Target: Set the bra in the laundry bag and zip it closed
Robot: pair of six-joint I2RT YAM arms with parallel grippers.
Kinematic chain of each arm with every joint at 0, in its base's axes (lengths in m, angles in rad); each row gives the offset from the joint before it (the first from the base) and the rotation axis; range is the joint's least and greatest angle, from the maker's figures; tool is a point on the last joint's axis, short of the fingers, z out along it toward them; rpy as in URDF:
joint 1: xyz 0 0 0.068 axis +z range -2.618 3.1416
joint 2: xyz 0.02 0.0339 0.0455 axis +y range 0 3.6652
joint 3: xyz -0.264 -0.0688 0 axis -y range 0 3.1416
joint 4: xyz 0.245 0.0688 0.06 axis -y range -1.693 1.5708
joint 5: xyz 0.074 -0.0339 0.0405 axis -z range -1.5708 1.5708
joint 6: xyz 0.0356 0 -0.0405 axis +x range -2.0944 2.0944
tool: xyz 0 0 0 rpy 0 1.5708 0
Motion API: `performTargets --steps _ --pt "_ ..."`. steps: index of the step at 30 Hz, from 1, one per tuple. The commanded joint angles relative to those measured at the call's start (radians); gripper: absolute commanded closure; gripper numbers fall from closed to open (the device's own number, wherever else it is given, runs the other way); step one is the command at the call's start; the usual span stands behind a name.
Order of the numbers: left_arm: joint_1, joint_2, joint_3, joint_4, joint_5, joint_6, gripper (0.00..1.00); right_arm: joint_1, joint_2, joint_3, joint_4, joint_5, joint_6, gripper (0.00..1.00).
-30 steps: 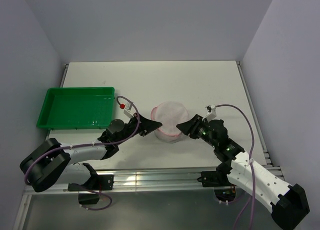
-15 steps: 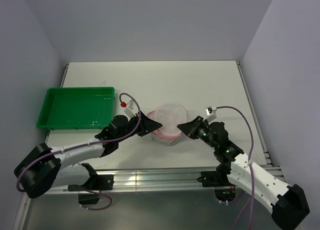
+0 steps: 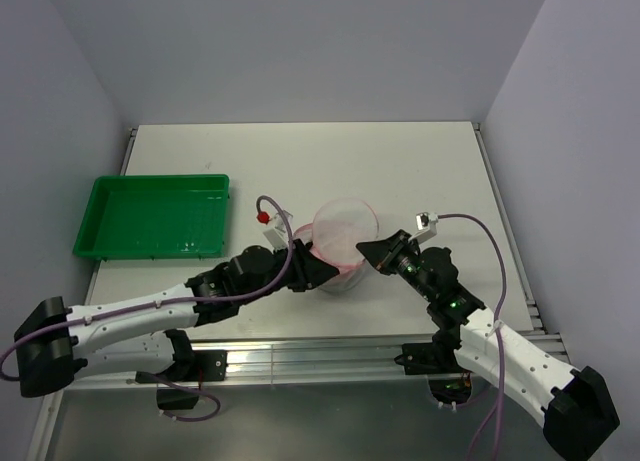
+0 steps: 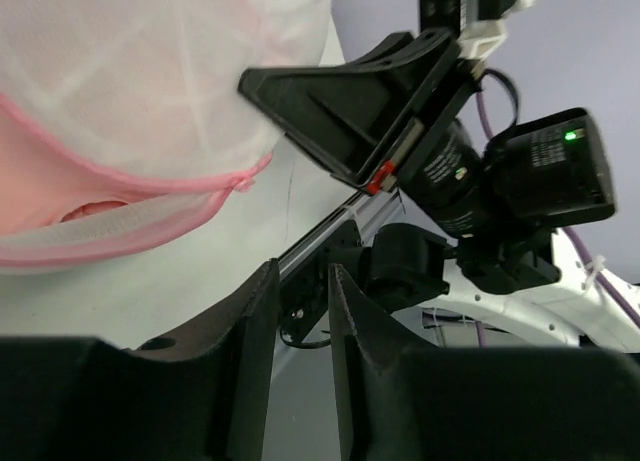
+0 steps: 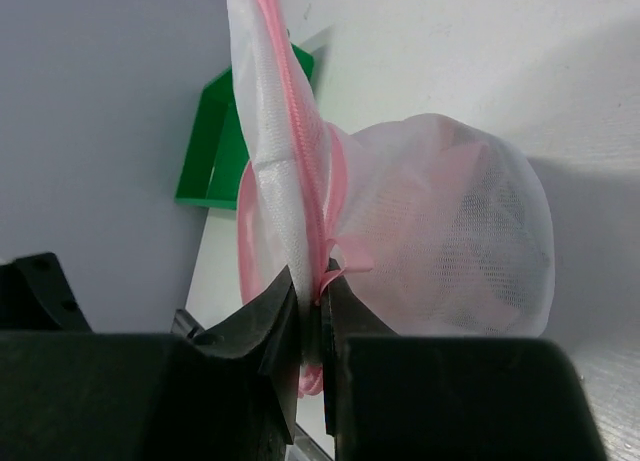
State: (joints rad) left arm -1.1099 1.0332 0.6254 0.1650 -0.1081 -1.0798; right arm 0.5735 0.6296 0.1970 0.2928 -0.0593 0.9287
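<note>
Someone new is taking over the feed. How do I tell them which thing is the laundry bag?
On the white table, look right of the green tray, near the middle. The laundry bag is the small round pouch of see-through white mesh, the right gripper pinching its rim. Its pink zipper trim sets it apart from the solid green tray.

Mesh laundry bag (image 3: 345, 233) mid-table, lid tilted up; pink bra (image 4: 95, 209) inside.
</note>
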Motion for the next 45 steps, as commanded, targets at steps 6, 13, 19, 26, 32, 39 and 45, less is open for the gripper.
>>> performTargets --steps 6,13,19,26,32,39,45 --pt "-0.087 0.132 -0.03 0.244 -0.071 -0.109 0.58 0.0 0.01 -0.008 0.103 0.033 -0.024 1.0" --pt "-0.093 0.226 -0.033 0.37 -0.09 -0.166 0.49 0.002 0.027 -0.021 0.135 0.029 -0.024 1.0" --pt "-0.091 0.292 -0.023 0.389 -0.126 -0.174 0.52 0.002 -0.004 -0.038 0.141 0.029 -0.022 1.0" --pt "-0.091 0.286 0.008 0.291 -0.211 -0.115 0.51 0.003 -0.013 -0.039 0.134 0.029 -0.024 1.0" --pt "-0.087 0.3 0.033 0.262 -0.219 -0.094 0.51 0.003 -0.01 -0.051 0.157 0.018 -0.013 1.0" --pt "-0.073 0.318 0.063 0.243 -0.206 -0.069 0.51 0.003 -0.021 -0.047 0.141 0.015 -0.028 1.0" --pt "-0.067 0.352 0.089 0.228 -0.182 -0.065 0.55 0.002 -0.039 -0.059 0.146 0.012 -0.024 1.0"
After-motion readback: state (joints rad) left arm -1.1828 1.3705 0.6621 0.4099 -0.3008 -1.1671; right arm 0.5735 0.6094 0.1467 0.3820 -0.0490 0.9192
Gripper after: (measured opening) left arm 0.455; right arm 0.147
